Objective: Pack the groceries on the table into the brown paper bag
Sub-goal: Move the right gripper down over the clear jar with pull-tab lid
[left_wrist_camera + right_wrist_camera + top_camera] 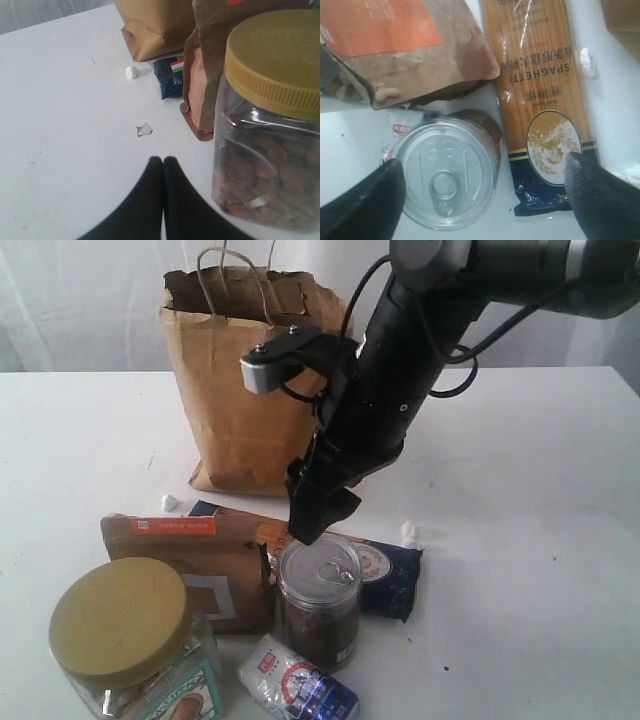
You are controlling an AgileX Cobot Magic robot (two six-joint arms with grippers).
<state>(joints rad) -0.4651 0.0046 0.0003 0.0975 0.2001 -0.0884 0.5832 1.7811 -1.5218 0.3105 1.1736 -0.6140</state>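
My right gripper (481,165) hangs spread wide over the pull-tab can (447,170); descending, it could catch the spaghetti pack (540,100) and tip the can. My left gripper (163,162) is pressed together.

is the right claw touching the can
Cannot tell: in the right wrist view one finger of the open claw overlaps the can rim; no clear gap.

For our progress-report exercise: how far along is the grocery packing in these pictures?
Done: nothing visibly; the inside of the brown paper bag is hidden. In hand: the open right gripper hangs over the dark-filled can, gripping nothing; the left gripper is shut, empty. Left: can, gold-lidded jar, brown pouch, spaghetti pack and white-blue packet all sit on the table.
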